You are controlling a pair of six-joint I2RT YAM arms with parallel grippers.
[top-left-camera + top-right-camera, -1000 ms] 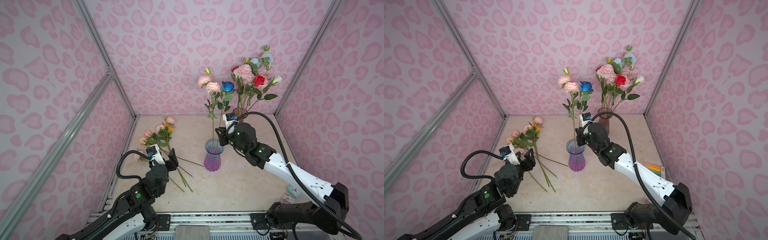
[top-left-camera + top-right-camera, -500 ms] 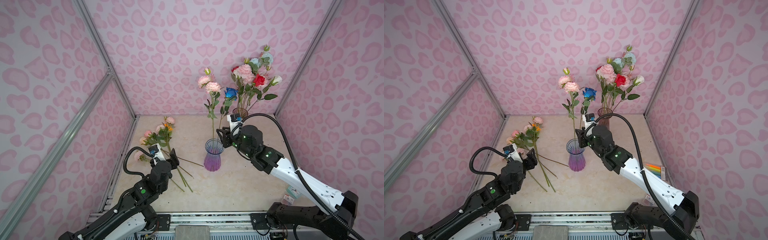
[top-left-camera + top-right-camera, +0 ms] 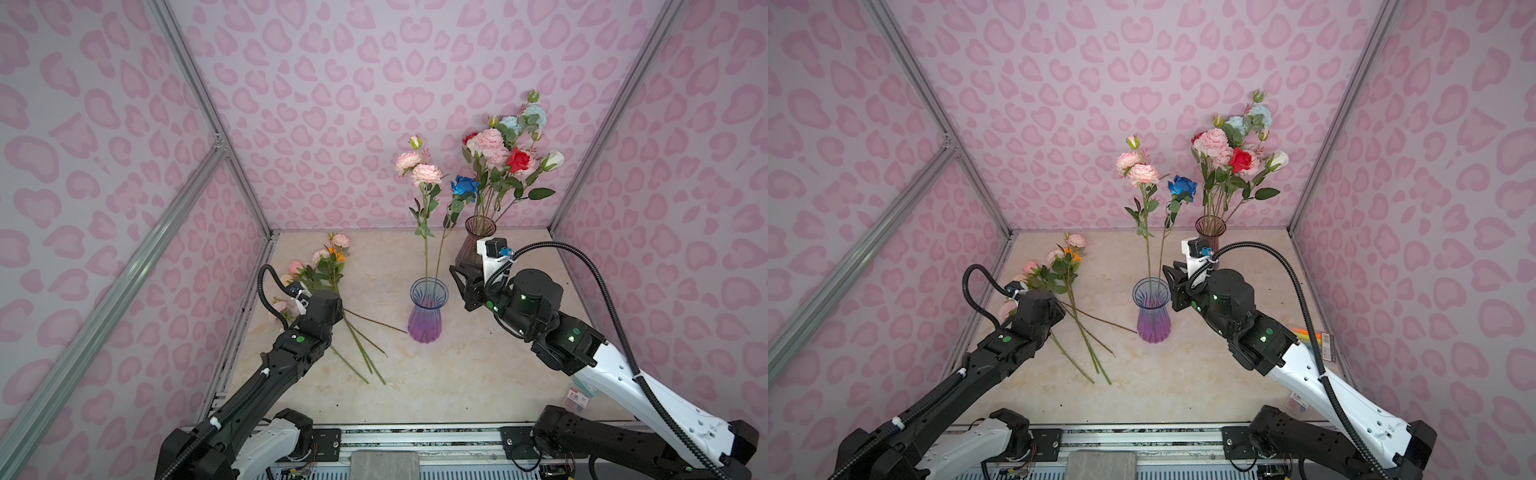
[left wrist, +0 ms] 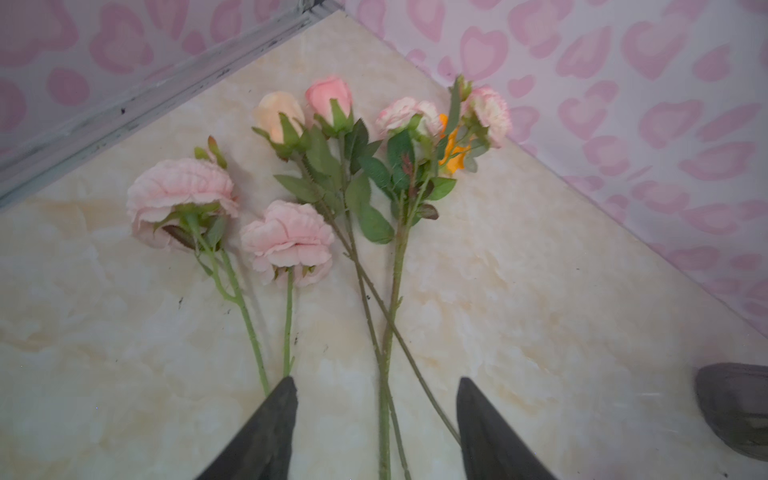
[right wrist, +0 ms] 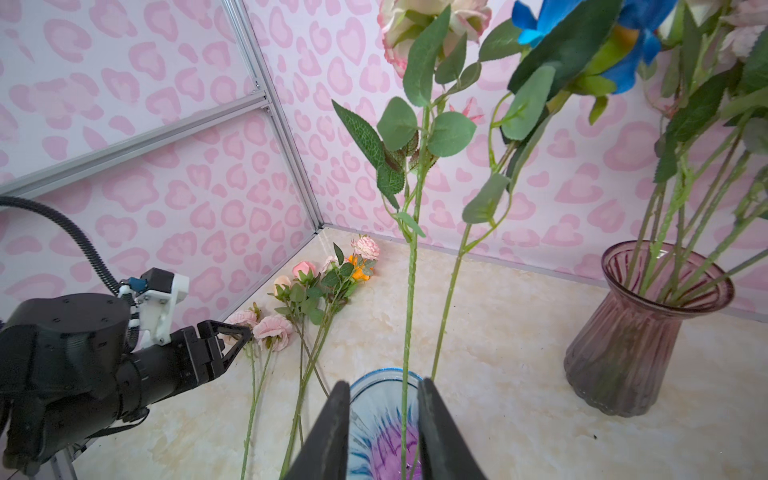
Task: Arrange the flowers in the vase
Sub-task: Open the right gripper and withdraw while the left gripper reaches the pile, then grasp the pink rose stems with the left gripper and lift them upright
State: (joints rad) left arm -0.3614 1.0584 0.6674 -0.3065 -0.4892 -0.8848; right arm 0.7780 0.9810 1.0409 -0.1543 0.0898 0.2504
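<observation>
While a pink spray [image 3: 423, 174] and a blue rose [image 3: 464, 185] already stand in the blue-purple vase [image 3: 428, 320], several flowers [image 3: 325, 266] lie on the surface [image 3: 457, 386] beneath the open left pincer [image 4: 374, 384], and the right pincer [image 5: 383, 388], jaws slightly apart, holds nothing beside the vase's rim.

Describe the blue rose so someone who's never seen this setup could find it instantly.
In both top views, a blue-and-purple vase stands central on the table, holding two tall stems. The blue rose tops the right one, beside a pink spray; it is the only deep blue bloom there.
</observation>
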